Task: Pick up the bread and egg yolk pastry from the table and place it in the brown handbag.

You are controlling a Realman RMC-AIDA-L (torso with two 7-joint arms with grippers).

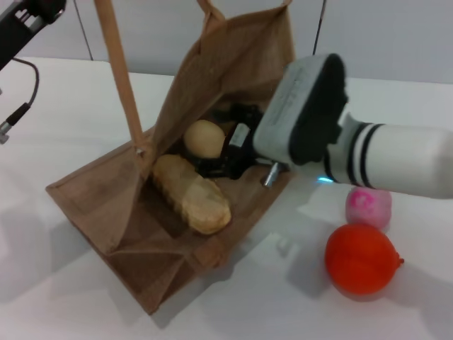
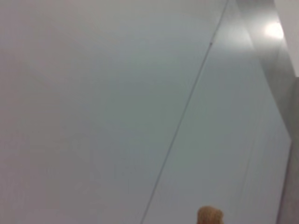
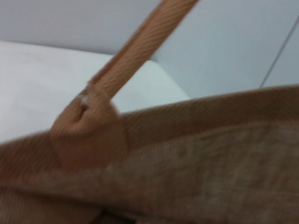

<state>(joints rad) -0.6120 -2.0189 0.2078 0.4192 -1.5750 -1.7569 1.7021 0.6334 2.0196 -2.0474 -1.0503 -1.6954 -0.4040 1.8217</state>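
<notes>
At the upper left corner of the head view the left gripper (image 1: 28,18) sits raised beside a handle of the brown handbag (image 1: 106,205), and I cannot tell its finger state. Toward the centre, inside the open bag, the bread (image 1: 192,194) lies with the egg yolk pastry (image 1: 204,139) just above it. The right gripper (image 1: 233,152) reaches into the bag beside the pastry, fingers spread apart; at lower right a pink ball (image 1: 369,206) and an orange fruit (image 1: 361,259) rest on the table (image 1: 64,106).
</notes>
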